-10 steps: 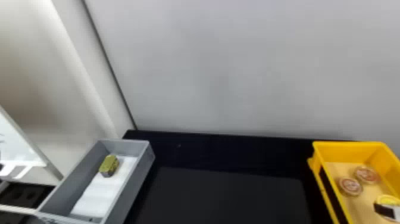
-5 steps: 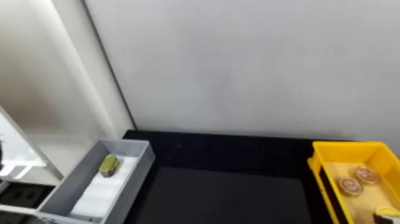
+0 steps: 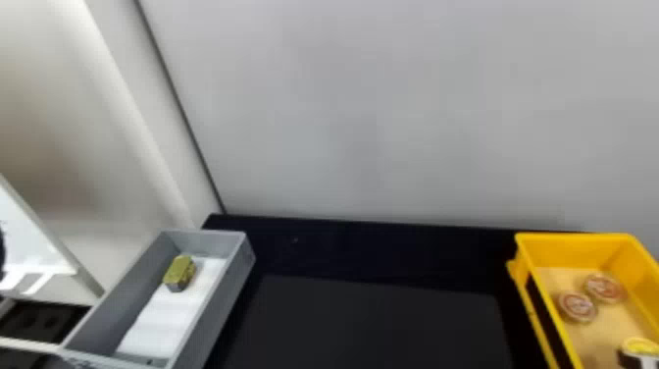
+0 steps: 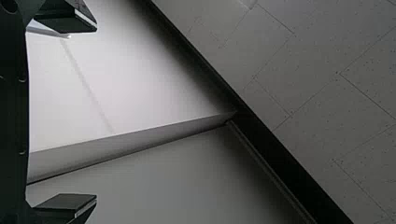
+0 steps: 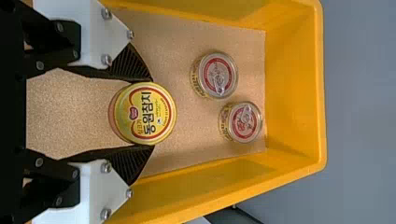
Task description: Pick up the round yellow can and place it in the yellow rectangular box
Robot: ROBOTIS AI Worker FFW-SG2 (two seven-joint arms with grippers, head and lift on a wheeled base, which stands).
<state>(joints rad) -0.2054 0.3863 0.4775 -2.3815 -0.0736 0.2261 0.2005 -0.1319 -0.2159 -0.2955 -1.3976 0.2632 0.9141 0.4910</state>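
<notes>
In the head view, the right tool (image 3: 627,360) was releasing the round yellow can (image 3: 640,346) inside the outline of the yellow rectangular box (image 3: 573,239), nearer than two smaller ring-pull cans (image 3: 577,306). A gray bin (image 3: 220,304) on the black tabletop (image 3: 367,319) held a yellow-green block (image 3: 179,271) partly over a white liner (image 3: 164,316).

In the left wrist view, the left tool (image 4: 96,113) was spread wide.

In the right wrist view, black ribbed fingers (image 5: 133,65) touched the can's opposite sides; whether its base met the box floor, I couldn't tell.
</notes>
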